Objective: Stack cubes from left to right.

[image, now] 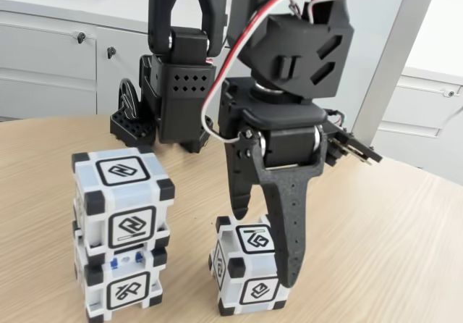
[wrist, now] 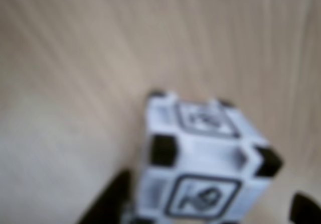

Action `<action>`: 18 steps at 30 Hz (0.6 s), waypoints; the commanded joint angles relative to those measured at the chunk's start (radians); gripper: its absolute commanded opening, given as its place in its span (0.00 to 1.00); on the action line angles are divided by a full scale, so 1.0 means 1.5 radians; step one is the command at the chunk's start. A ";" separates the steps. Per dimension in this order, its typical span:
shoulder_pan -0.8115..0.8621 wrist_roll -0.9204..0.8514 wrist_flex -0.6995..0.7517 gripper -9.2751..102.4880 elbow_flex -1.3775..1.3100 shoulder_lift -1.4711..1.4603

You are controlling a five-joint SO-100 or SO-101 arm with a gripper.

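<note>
Two white cubes with black corners stand stacked at the left in the fixed view: the upper cube (image: 123, 196) rests on the lower cube (image: 124, 288), which shows small blue parts along its top edge. A third cube (image: 255, 240) (wrist: 200, 153) sits on the wooden table to their right. My black gripper (image: 264, 258) (wrist: 205, 206) reaches down over this third cube, open, with one finger on each side. In the blurred wrist view the left finger (wrist: 108, 204) is close against the cube and the right finger (wrist: 306, 209) stands apart from it.
The arm's black base (image: 166, 98) stands behind the stack at the table's far edge. White cabinets (image: 51, 55) and a grey slanted post (image: 391, 55) lie beyond. Bare wooden table (image: 391, 250) stretches to the right of the third cube.
</note>
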 commanded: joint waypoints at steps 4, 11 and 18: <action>0.007 0.013 -0.048 0.38 -0.002 -0.001; 0.007 0.017 -0.049 0.37 -0.002 -0.024; 0.007 0.021 -0.049 0.36 -0.013 -0.107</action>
